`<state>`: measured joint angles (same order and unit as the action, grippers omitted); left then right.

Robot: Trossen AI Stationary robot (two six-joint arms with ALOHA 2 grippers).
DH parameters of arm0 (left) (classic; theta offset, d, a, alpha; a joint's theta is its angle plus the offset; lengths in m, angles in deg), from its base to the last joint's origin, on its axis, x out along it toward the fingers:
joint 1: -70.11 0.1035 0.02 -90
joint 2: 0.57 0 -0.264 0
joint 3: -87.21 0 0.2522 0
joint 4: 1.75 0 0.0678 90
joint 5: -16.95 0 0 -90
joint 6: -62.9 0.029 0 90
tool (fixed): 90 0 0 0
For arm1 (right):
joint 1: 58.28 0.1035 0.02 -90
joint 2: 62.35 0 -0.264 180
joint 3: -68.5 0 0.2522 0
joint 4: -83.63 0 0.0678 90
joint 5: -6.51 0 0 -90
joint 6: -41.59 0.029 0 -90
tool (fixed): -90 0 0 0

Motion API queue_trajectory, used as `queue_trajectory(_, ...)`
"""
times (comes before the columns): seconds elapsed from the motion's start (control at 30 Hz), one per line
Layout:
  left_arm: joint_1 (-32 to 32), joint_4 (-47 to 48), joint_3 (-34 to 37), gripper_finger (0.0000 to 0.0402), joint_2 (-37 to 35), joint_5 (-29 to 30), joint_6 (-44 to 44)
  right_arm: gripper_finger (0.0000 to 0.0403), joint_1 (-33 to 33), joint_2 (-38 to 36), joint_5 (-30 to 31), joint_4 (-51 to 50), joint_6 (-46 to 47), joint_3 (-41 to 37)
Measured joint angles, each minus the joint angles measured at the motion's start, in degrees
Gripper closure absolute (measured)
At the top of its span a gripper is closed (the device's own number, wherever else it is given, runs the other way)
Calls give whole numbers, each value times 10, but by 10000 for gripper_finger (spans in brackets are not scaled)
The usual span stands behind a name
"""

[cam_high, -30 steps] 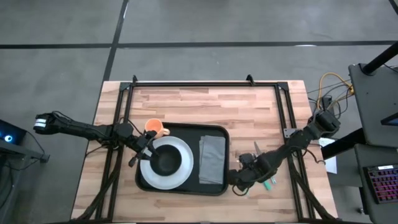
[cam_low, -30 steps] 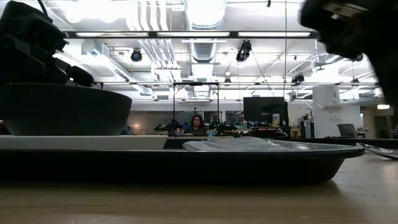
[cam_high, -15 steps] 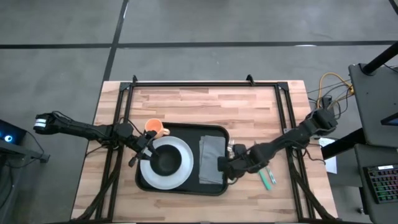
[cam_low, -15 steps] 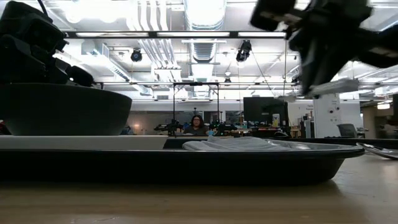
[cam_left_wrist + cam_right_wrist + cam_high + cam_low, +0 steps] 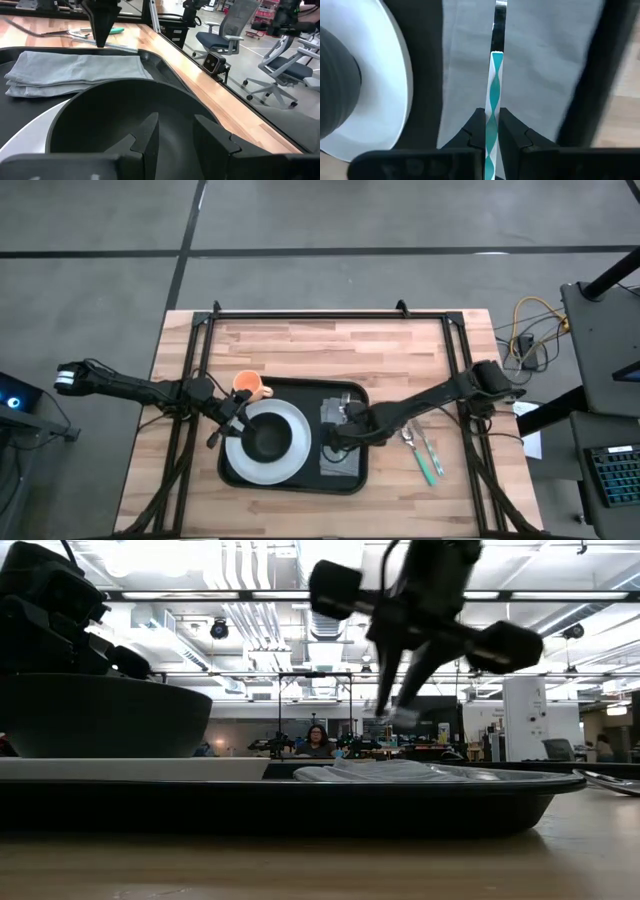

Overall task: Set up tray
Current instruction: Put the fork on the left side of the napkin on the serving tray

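Observation:
A black tray lies mid-table. On it sit a white plate with a black bowl and a folded grey napkin. My right gripper hovers over the napkin, shut on a teal-handled utensil. My left gripper is open at the bowl's left rim; whether it touches the bowl I cannot tell. An orange cup stands on the table at the tray's far left corner. My right gripper pinches the utensil's teal handle between both fingers, coming from above and slanting toward the table's left. The fingers point down across the handle. The metal end sticks out to one side of the fingers, lifted clear above the napkin.
Two more pieces of cutlery lie on the wood right of the tray. A black frame borders the table's far edge and sides. Bare wood shows beyond the tray and in front of it.
My right gripper has moved from the cutlery at the tray's right side toward the table's left, over the tray rim and above the napkin. It carries the teal-handled utensil clear of the table. The left arm has kept still.

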<state>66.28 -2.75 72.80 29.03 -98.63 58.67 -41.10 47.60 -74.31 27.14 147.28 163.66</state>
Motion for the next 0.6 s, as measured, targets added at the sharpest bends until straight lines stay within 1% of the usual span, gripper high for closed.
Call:
queue_trajectory(0.23,0,0,0,303,0,0,0,387,-9,58,-5,-2,-21,54)
queue_trajectory(0.43,0,0,0,303,0,0,0,387,-8,86,-28,8,8,62)
queue_trajectory(0.6,0,0,0,303,0,0,0,387,-9,98,-33,42,14,62)
